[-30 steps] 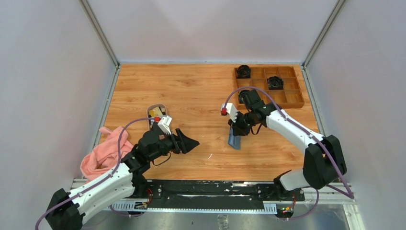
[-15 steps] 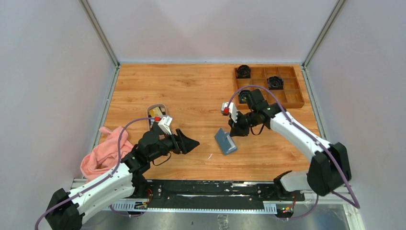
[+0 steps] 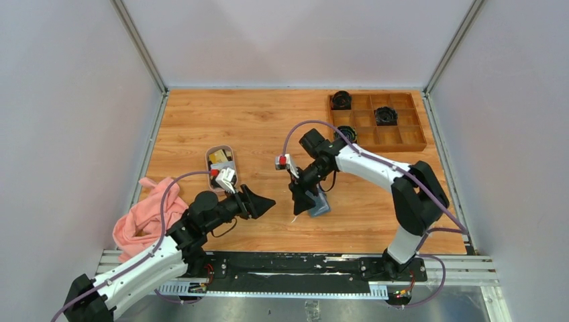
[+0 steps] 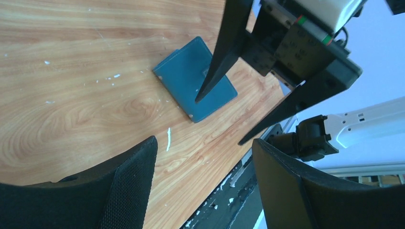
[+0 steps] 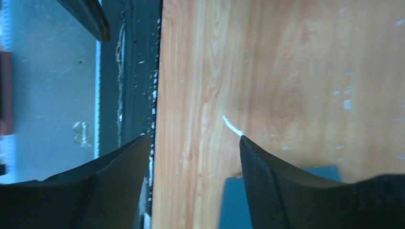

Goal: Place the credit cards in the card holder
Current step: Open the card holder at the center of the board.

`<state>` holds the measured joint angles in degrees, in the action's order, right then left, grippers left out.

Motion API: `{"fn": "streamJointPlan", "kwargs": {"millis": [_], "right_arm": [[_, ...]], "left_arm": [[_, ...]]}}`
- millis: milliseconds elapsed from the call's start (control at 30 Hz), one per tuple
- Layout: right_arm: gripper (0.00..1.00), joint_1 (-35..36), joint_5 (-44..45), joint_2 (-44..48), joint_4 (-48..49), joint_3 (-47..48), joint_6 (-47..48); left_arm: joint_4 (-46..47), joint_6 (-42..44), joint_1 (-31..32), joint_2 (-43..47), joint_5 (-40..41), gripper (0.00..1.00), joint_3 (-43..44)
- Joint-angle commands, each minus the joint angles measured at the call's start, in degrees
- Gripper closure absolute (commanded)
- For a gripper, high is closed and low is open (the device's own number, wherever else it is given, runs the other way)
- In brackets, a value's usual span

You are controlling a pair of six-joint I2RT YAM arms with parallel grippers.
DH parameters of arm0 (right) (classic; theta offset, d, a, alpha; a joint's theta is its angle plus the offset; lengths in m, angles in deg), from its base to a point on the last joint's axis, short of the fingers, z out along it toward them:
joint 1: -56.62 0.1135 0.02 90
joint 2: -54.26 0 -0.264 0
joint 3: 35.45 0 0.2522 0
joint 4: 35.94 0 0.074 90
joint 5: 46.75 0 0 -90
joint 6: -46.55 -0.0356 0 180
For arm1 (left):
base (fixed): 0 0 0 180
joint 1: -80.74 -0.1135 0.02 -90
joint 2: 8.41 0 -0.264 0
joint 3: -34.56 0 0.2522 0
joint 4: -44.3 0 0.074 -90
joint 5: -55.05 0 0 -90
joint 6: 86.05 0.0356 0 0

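Top external view: the wallet (image 3: 322, 206) lies flat on the worktop (image 3: 268, 127), at 5 o'clock from the middle and clear of the near edge. Bare wood lies on its 3 and 6 o'clock sides. The right hand (image 3: 302, 208) stands over its 9 o'clock edge, released, fingers spread. In the left wrist view one fingertip (image 4: 200, 95) hangs over the wallet and the other past its corner; contact unclear. The left hand (image 3: 270, 200), also spread and holding nothing, points at the wallet from 9 o'clock, near but apart. The cards (image 3: 217, 158) lie in a dish (image 3: 207, 163) at 10 o'clock of the wallet, well apart. A cloth (image 3: 144, 215) lies at the 8 o'clock corner, a tray (image 3: 376, 94) in the 1 o'clock corner.
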<state>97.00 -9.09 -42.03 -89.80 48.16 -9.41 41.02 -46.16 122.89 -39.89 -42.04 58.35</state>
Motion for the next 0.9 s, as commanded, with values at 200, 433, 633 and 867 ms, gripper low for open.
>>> {"fn": "streamJointPlan", "kwargs": {"millis": [200, 433, 633, 867], "right_arm": [[0.22, -1.6, -6.6, 8.09, -14.65, -0.02, 13.19], [0.24, -16.5, -4.38, 16.41, -14.4, -2.95, 13.63], [0.24, -27.19, 0.11, 17.76, -7.38, -4.84, 4.77], [0.25, -28.66, 6.75, 16.06, -4.36, -5.46, 1.18]], "left_arm": [[0.74, -1.41, 0.48, 2.26, 3.2, 0.25, -1.65], [0.73, 0.92, 5.58, -7.92, 5.67, 0.25, 3.72], [-2.97, 3.39, 18.45, -19.74, 20.74, 0.21, 14.26], [-25.77, 7.57, 31.32, -36.84, 41.32, 0.19, 35.8]]}}
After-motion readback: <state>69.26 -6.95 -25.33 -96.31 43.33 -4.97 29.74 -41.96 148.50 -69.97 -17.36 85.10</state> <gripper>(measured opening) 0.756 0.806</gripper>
